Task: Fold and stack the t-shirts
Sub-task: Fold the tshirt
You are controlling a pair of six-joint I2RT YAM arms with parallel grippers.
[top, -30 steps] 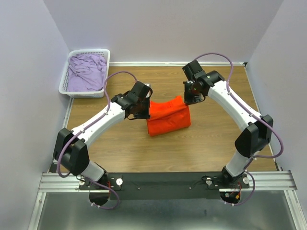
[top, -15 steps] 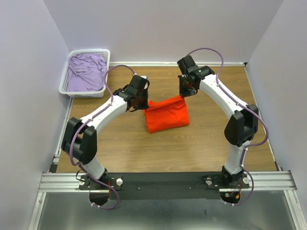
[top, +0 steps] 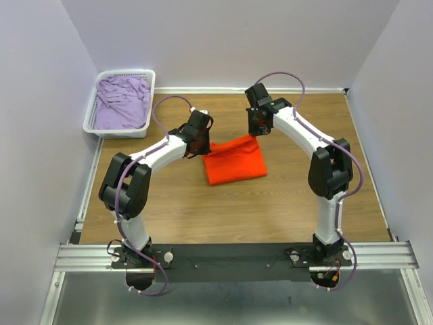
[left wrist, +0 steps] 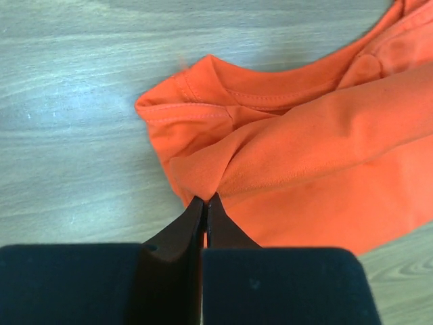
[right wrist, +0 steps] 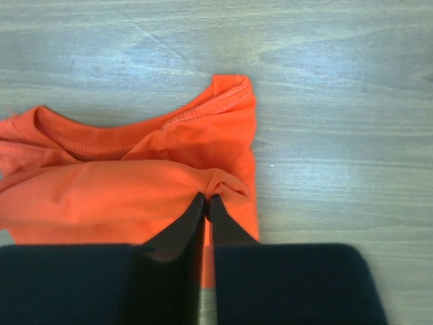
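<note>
No writing, label, brand, number or sign can be read anywhere: none on the orange tee (top: 235, 161), the lilac tee (top: 122, 101) or the basket (top: 126, 72).

White arms (top: 162, 150) with black joints (top: 329, 173), purple cables (top: 157, 112) and tapered black fingers (left wrist: 181, 233).

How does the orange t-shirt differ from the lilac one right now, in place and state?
The orange t-shirt is still being folded on the table, its far edge held up; the lilac t-shirt sits crumpled in the white basket. The left pincer and the right pincer each pinch a far corner of the orange t-shirt; nothing touches the lilac t-shirt. Both are plain, soft cloth.
</note>
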